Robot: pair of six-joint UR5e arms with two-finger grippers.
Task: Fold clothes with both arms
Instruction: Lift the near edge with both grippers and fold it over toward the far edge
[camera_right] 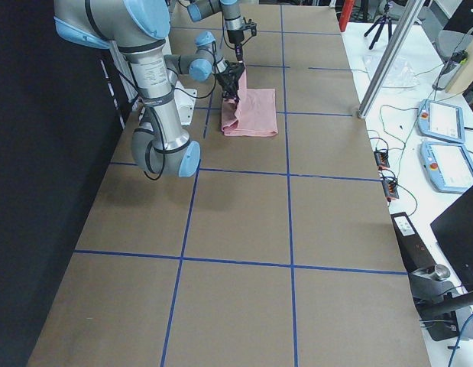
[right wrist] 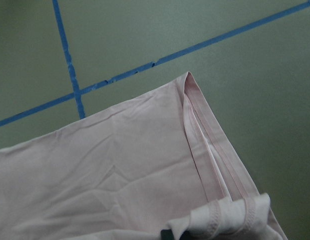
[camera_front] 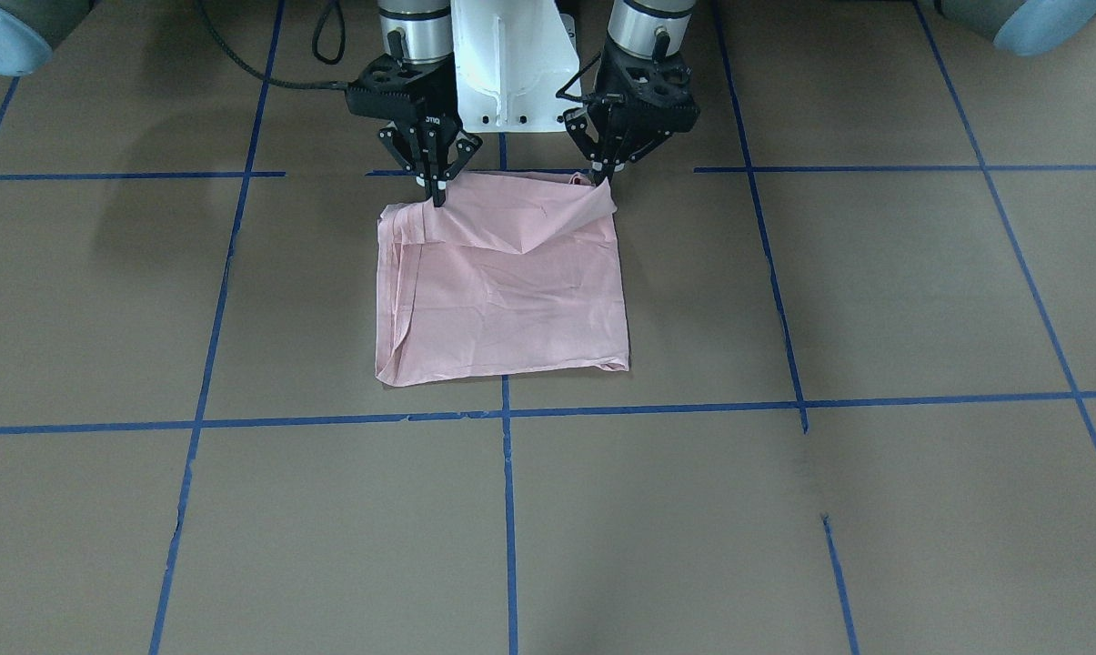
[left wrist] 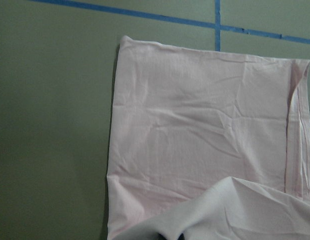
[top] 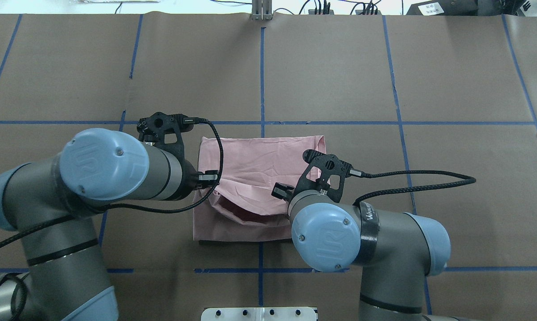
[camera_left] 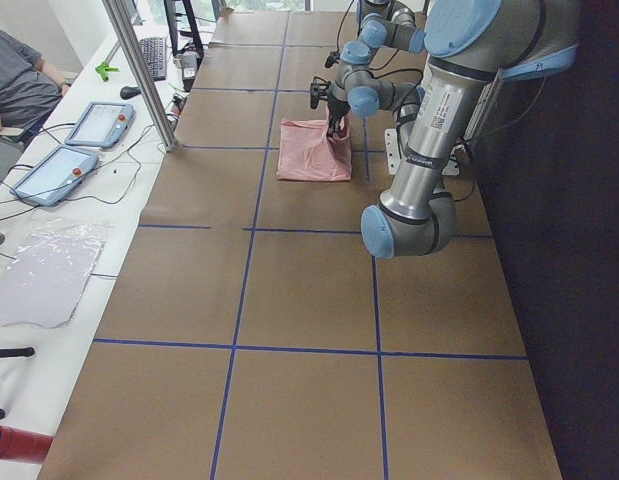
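The pale pink T-shirt [camera_front: 511, 300] lies folded into a rough rectangle on the brown desk [camera_front: 875, 291], plain pink side up. Both arms reach down to the edge that runs nearest the robot.

The left end effector [camera_front: 605, 173] has its fingers drawn together on one corner of the top layer. That corner stands up off the rest as a small peaked flap right at the fingertips. The right end effector [camera_front: 438, 193] is pinched on the opposite corner of the same edge, where narrow hems stack up just beside it.

Between the two end effectors the raised layer sags in a shallow curve. In the overhead view a darker pocket shows beneath it, with the lower layer lying flat underneath. Ahead of both end effectors, away from the robot, the rest of the shirt spreads flat and lightly creased.

From the left wrist camera, the lifted cloth fills the bottom edge at the fingertips. The flat part stretches forward to an edge just short of a blue tape line [left wrist: 160, 19]. From the right wrist camera, a bunched hem sits at the fingertips, and layered hems run forward to the far corner — near a crossing of tape lines.

Behind and between the end effectors stands the white pedestal base [camera_front: 511, 73]. The left arm [top: 103, 165] and right arm [top: 330, 236] bend in from either side.
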